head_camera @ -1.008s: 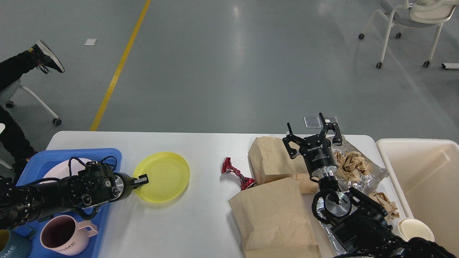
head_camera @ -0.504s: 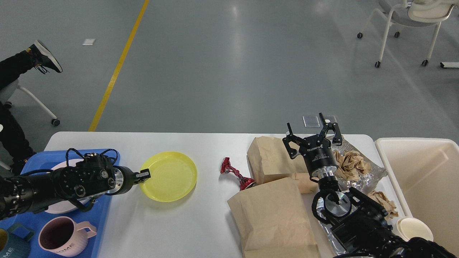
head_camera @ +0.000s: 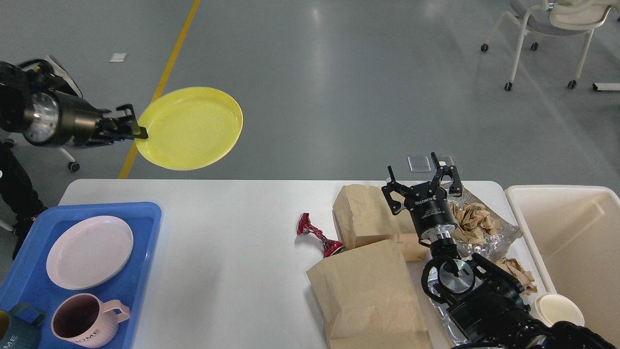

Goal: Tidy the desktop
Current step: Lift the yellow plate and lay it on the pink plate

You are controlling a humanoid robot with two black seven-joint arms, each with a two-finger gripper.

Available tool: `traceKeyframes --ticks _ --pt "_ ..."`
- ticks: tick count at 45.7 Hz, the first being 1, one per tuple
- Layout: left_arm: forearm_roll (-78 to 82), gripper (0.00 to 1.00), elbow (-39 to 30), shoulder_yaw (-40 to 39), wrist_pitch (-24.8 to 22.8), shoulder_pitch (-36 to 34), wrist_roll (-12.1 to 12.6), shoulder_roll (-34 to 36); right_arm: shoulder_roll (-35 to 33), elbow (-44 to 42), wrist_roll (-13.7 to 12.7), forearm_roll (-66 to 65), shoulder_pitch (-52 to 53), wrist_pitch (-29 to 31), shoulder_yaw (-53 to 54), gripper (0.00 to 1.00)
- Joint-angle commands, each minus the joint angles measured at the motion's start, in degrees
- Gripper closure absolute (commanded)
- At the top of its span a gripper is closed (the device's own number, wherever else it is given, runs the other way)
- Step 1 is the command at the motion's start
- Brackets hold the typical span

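The white desktop [head_camera: 227, 271] fills the lower part of the head view. My left gripper [head_camera: 134, 127] is shut on the rim of a yellow plate [head_camera: 191, 127] and holds it high above the desktop's far left corner. My right gripper [head_camera: 420, 178] is open and empty, fingers spread, above a brown paper bag [head_camera: 363, 218] at the right. A second brown paper bag [head_camera: 370, 295] lies in front of it. A crushed red can [head_camera: 317, 235] lies between the bags and the middle of the desktop. Crumpled brown paper [head_camera: 472, 220] rests on silver foil [head_camera: 503, 237].
A blue tray [head_camera: 145, 252] at the left holds a pink plate [head_camera: 89, 251], a pink mug [head_camera: 85, 322] and a teal mug [head_camera: 14, 329]. A cream bin [head_camera: 571, 242] stands at the right edge. A white paper cup [head_camera: 559, 310] sits near my right arm.
My left gripper has lifted the yellow plate off the desktop, up and to the left. The pink plate in the tray now shows fully. The right arm has not moved.
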Motion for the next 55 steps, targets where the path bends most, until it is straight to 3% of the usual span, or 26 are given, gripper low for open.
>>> traceKeyframes --ticks 1,7,9,12,13,16,21,25,35,55 --pt "0.86 1.00 0.04 -1.18 -4.60 -2.56 0.32 5.08 0.00 -0.02 0.00 0.00 0.00 -0.01 0.00 0.00" --pt "6.74 1.00 1.70 -0.57 -4.69 0.16 -1.09 8.51 0.00 -0.02 0.00 0.00 0.00 -0.01 0.00 0.00" --pt "10.08 1.00 3.81 -0.83 -4.51 2.87 -2.66 9.74 0.00 -0.02 0.00 0.00 0.00 -0.01 0.00 0.00" --pt "15.17 1.00 8.28 -1.44 -4.42 6.57 -7.23 10.28 0.00 -0.02 0.00 0.00 0.00 -0.01 0.00 0.00" --pt "18.67 1.00 11.96 -1.18 -3.90 8.41 -10.81 9.84 0.00 -0.02 0.00 0.00 0.00 -0.01 0.00 0.00" --pt "22.91 1.00 17.69 -0.74 -2.76 12.19 -15.49 8.52 0.00 -0.02 0.00 0.00 0.00 -0.01 0.00 0.00" --pt "27.05 1.00 26.74 -0.74 0.75 20.54 -22.17 6.24 0.00 -0.02 0.00 0.00 0.00 -0.01 0.00 0.00" --pt "27.41 1.00 31.58 -0.57 3.04 26.08 -25.52 3.95 0.00 -0.02 0.00 0.00 0.00 -0.01 0.00 0.00" --pt "27.23 1.00 36.51 -0.65 8.76 36.11 -27.72 0.35 0.00 -0.02 0.00 0.00 0.00 -0.01 0.00 0.00" --pt "24.95 1.00 44.60 -1.18 13.42 45.60 -27.28 -8.97 0.00 -0.02 0.00 0.00 0.00 -0.01 0.00 0.00"
